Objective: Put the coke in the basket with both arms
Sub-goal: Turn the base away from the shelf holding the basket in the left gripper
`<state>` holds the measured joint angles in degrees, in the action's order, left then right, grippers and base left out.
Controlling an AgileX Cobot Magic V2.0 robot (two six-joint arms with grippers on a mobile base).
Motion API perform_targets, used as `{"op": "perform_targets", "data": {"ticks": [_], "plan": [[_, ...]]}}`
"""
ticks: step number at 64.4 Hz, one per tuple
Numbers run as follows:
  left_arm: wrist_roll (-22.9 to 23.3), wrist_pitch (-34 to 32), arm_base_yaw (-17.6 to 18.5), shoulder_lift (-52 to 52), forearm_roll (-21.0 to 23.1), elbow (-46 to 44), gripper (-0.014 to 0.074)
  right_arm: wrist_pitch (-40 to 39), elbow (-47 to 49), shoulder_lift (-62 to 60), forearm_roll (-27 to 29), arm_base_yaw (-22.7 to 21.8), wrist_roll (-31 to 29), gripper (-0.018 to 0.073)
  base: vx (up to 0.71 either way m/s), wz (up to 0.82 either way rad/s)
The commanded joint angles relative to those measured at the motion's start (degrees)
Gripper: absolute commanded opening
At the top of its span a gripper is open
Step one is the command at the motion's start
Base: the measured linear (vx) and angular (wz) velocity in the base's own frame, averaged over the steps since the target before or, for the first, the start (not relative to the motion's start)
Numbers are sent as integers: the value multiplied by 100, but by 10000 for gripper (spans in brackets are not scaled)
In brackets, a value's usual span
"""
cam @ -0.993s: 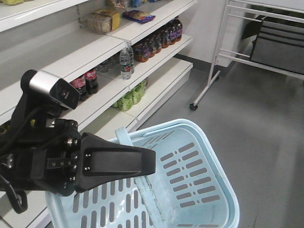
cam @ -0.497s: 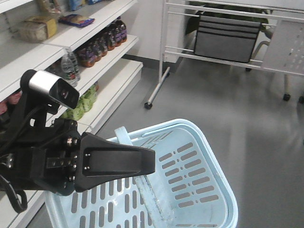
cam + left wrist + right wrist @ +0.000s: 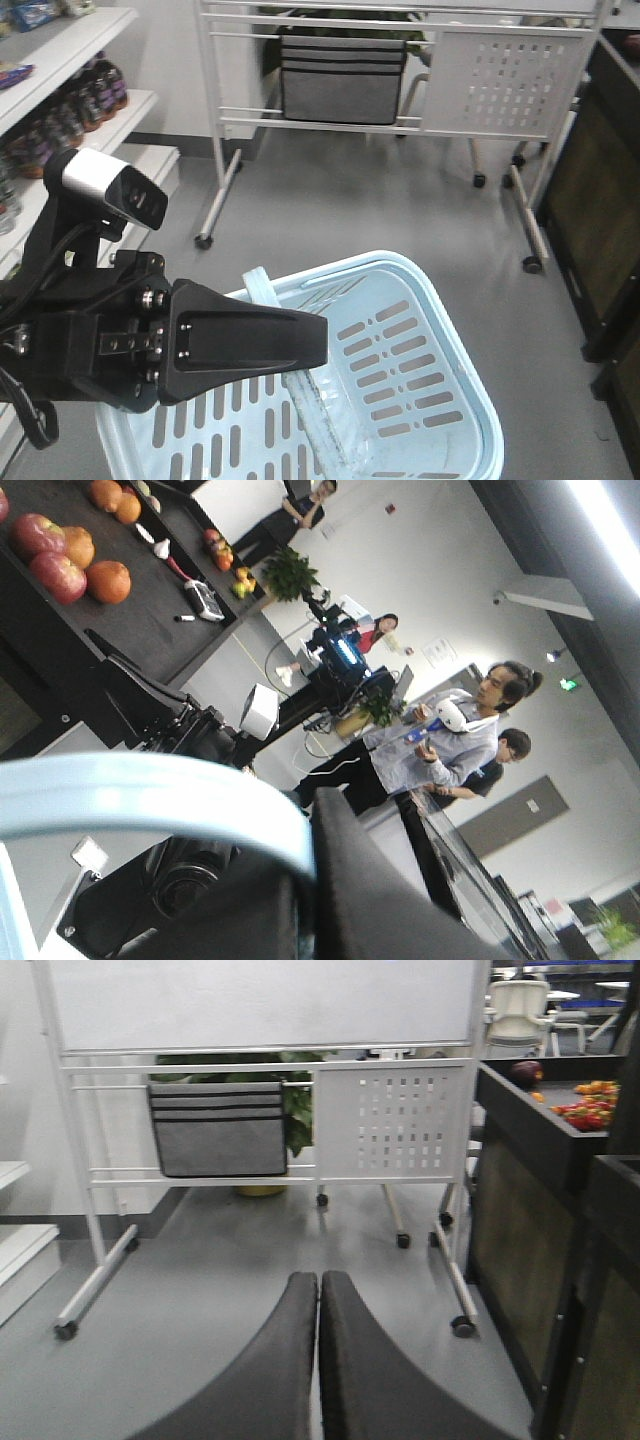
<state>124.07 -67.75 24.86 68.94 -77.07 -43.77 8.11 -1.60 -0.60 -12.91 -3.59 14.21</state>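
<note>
The coke shows in none of the views: it is neither inside the basket [image 3: 445,305] nor in either pincer, and the few bottles on the shelf [image 3: 75,105] at the left edge look dark, not all red. What shows of the basket's slotted floor is bare. The basket hangs above the grey floor [image 3: 330,200], its blue handle running up under the left pincer [image 3: 315,345]. From the wrist view the handle band crosses right at the dark fingers, so I judge that pincer clamped on it. The right pincer [image 3: 319,1278] has its two fingers pressed together with nothing between them, pointing at a white wheeled rack [image 3: 390,1110] carrying a grey bag [image 3: 220,1130].

The step in hand, as I read it, is carrying the basket while the bottle has yet to be fetched. The next move calls for getting the coke into view, spreading the right pincer's fingers around its body, and holding the basket level beneath.
</note>
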Motion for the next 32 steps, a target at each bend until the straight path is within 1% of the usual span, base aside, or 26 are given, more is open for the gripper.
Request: {"op": "perform_targets", "data": {"ticks": [1,17,32], "plan": [[-17,-1097,27,-146,485,-143,-6,-409,-39,-77,-42,-32,-23,-5,15,-39],[-17,-1097,27,-146,485,-143,-6,-409,-39,-77,-42,-32,-23,-5,16,-30],[-17,-1097,27,-146,485,-143,-6,-409,-39,-77,-42,-32,-23,-5,19,-15]]}}
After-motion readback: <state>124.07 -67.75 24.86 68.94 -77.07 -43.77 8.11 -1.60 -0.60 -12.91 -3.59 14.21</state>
